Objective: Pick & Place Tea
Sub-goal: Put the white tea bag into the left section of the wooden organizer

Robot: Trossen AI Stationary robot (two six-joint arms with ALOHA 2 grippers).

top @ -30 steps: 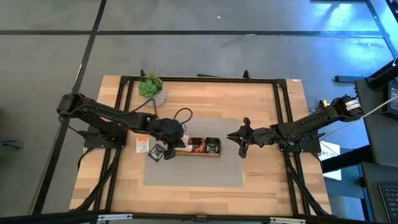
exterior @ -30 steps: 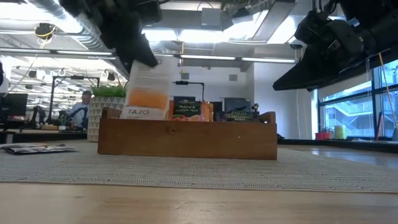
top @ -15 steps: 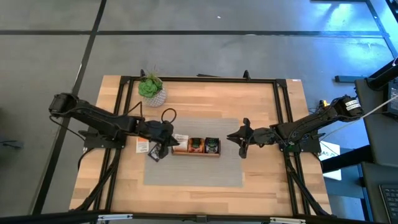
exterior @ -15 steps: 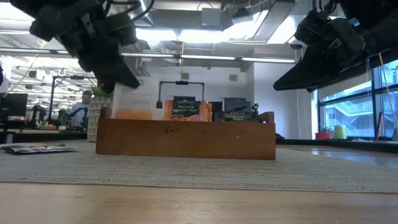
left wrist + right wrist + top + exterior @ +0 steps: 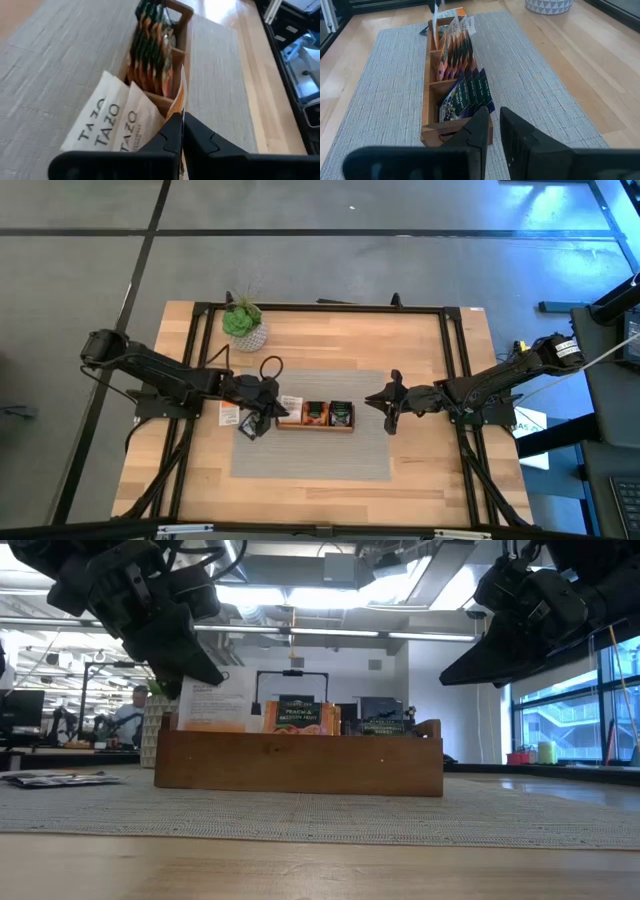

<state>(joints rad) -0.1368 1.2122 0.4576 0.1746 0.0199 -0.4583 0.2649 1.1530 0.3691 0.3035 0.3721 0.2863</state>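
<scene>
Left tool (image 5: 181,131) still clamped on white-and-orange sachet (image 5: 178,97), now lower in tray (image 5: 300,762)

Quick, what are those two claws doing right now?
Left gripper: shut on a white-and-orange sachet over the tray's end compartment.
Right gripper: holding nothing, nearly closed, waiting beyond the tray's other end.

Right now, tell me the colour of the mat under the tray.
Light grey woven mat, clearest in the right wrist view.
</scene>
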